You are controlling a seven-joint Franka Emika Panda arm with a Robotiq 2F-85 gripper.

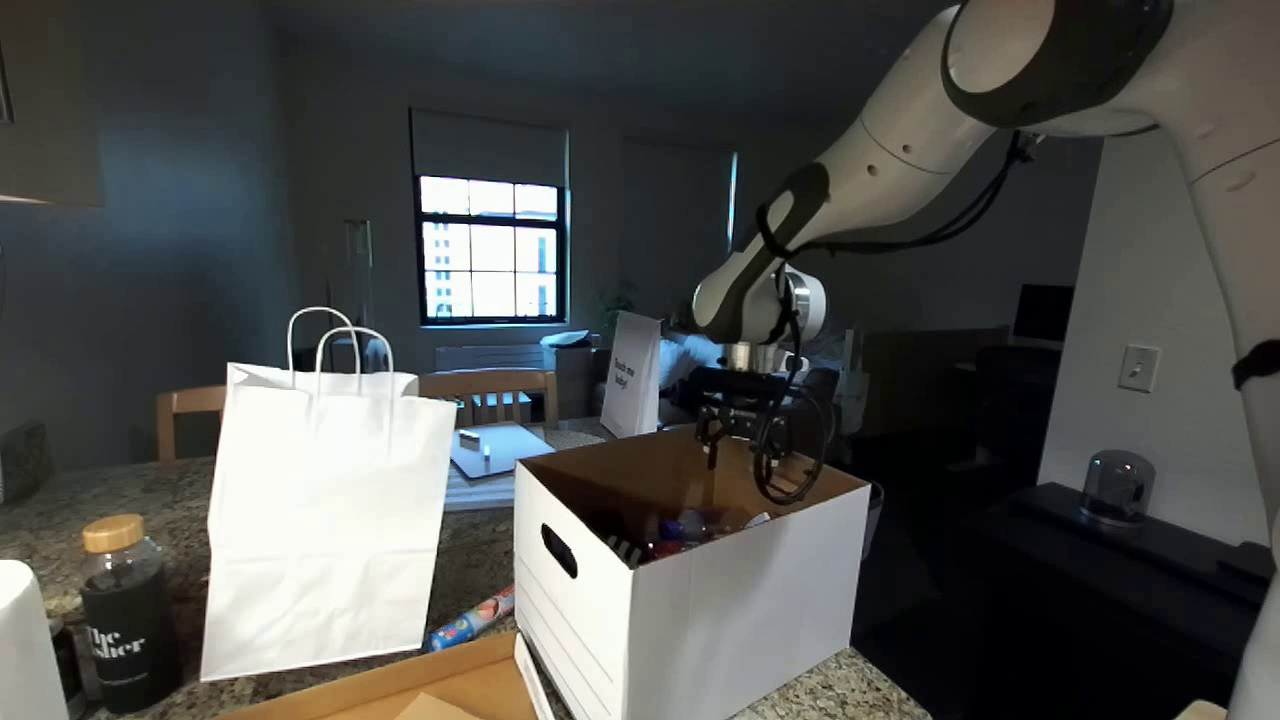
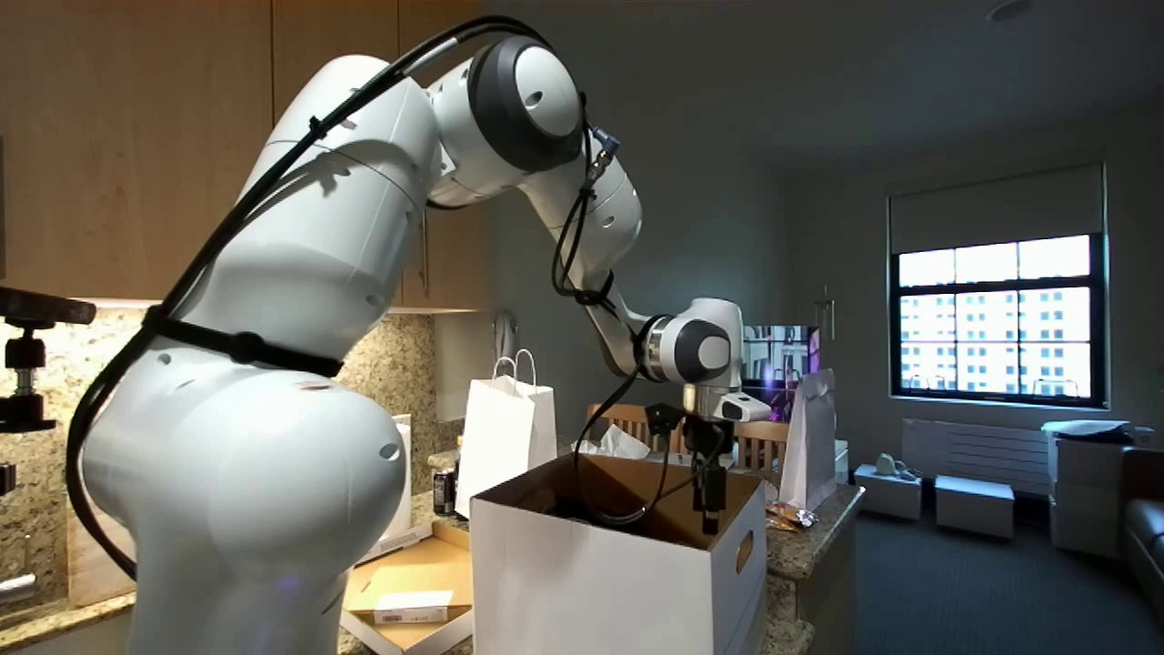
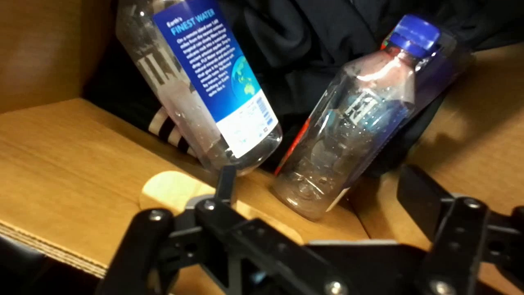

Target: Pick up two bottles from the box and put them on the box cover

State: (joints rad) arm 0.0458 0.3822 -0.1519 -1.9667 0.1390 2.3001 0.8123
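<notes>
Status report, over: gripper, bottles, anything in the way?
Gripper open, nothing held. Bottles in the box, at least two showing. Dark cloth and box walls close by, may crowd a grasp.

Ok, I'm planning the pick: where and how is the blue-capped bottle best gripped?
Likely mid-body on the bottle, from above through the open box, closing across its length: its long body lies slanted and uncovered, cap pointing away from the end effector.
</notes>
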